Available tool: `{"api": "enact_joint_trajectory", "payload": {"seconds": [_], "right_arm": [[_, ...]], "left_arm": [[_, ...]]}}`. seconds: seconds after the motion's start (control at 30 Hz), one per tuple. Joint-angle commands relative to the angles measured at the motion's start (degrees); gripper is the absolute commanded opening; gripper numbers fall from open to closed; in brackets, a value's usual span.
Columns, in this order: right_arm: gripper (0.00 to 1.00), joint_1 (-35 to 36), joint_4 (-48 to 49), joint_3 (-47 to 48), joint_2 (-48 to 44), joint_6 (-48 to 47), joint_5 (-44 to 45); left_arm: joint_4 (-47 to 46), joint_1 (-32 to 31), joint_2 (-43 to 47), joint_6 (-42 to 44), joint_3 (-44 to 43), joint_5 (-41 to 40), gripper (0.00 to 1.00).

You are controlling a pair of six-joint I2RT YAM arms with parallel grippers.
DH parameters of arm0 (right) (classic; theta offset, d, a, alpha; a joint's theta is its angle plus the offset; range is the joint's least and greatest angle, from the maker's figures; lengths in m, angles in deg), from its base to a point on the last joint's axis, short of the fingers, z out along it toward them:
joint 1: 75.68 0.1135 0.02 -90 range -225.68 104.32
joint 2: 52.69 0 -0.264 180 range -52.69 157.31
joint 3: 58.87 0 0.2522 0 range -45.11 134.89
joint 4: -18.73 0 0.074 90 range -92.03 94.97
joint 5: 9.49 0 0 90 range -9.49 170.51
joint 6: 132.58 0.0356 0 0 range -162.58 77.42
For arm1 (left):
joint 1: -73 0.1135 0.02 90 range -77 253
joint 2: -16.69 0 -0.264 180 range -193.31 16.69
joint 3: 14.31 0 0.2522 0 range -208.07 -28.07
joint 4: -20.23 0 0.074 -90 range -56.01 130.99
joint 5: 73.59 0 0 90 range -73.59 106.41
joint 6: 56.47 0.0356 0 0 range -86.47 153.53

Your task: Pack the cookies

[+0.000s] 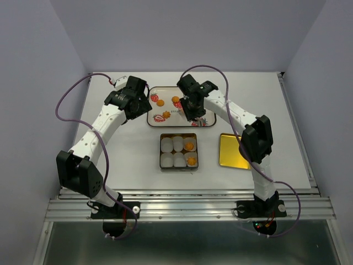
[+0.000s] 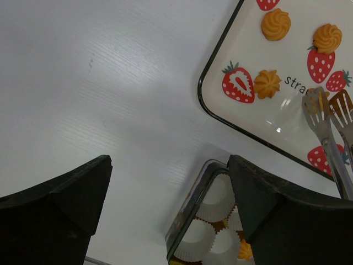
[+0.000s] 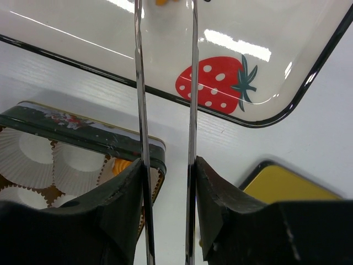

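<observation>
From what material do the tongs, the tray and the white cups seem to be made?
The tongs: polished metal, probably steel; silvery and mirror-like. The tray: glossy plastic or enamel perhaps; sharp light reflections. The cups: thin matte paper, finely pleated.

In the right wrist view the tongs (image 3: 193, 99) run off the top edge, tips unseen, and a cookie (image 3: 162, 1) there shows only as an orange sliver. The tin (image 3: 83, 133) is cut by the left edge, and a second cookie (image 3: 119, 165) inside it is half hidden behind the left pincer. From the left wrist, whatever lies between the tongs' tips is mostly covered by them.
</observation>
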Motion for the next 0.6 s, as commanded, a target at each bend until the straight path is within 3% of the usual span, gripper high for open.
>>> {"api": "enact_joint_trajectory", "payload": {"seconds": [0.0, 0.57], "right_arm": [[0.4, 0.37, 3.05, 3.26, -1.85, 0.43, 2.05], [0.4, 0.37, 4.54, -3.94, -14.32, 1.22, -3.22]], "left_arm": [[-0.25, -0.11, 1.88, 0.56, 0.32, -1.64, 0.99], [0.1, -0.02, 0.74, 0.74, -1.79, -1.03, 0.99]]}}
